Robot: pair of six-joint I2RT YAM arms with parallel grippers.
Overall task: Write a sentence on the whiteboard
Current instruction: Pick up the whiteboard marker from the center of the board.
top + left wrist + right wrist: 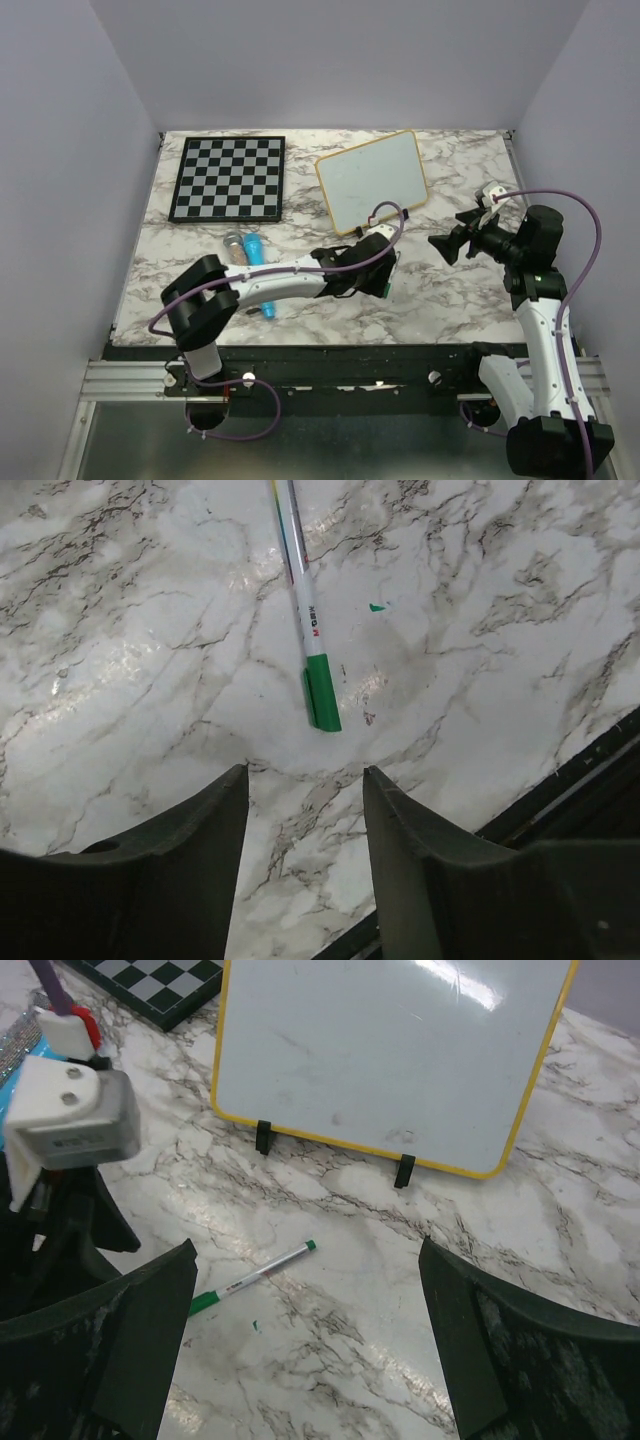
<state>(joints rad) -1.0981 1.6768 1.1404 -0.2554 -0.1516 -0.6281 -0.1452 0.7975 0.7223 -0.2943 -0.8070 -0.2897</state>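
The whiteboard [372,180] [390,1050] stands tilted on two black feet at the back of the marble table. Its surface is blank apart from faint smudges, and no sentence shows on it. A white pen with a green cap [305,610] [255,1278] lies flat on the table in front of the board. My left gripper [378,272] [305,770] hovers just short of the pen's capped end, jaws apart with only marble between them. My right gripper [448,245] [307,1250] hangs open to the right, pointing at the pen and the board.
A black-and-white chessboard [228,178] lies at the back left. A blue tube [256,250] and a silvery one [233,243] lie beside the left arm. A small green speck [376,607] marks the table near the pen. The table's dark front edge [580,780] runs close by.
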